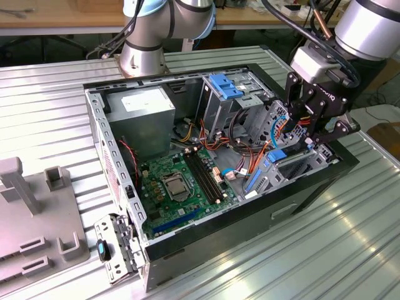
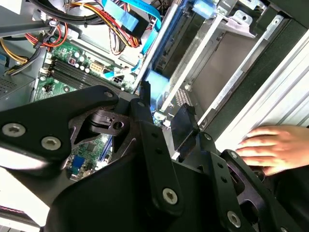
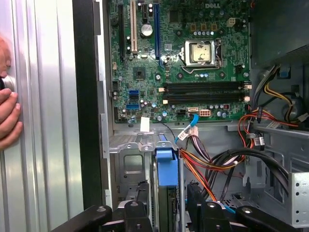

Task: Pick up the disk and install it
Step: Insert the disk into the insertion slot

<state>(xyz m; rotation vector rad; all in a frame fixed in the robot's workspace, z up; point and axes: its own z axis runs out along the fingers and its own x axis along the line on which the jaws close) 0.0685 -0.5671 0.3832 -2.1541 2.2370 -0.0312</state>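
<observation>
In the exterior view, the black robot gripper (image 1: 307, 134) hangs down into the exterior view's right end of the open black tower computer case (image 1: 219, 234). The case lies on the ribbed silver metal table (image 1: 325, 250). Inside it are the green motherboard (image 1: 181, 181), the grey power-supply box (image 1: 142, 107) and the fixed blue plastic bracket (image 1: 225, 85).

In the first wrist view, the disk (image 3: 167, 166), a grey metal hard drive with bright blue plastic rails, stands on edge in the silver drive bay just beside the motherboard (image 3: 183, 72). The gripper (image 3: 166, 205) straddles it. A person's hand (image 3: 7, 113) rests on the table outside the case wall.

In the second wrist view, the gripper (image 2: 164, 108) sits close astride the disk's blue edge (image 2: 155, 82). The claw does not clench the disk but stands released. The hand (image 2: 275, 147) lies beside the case.
</observation>
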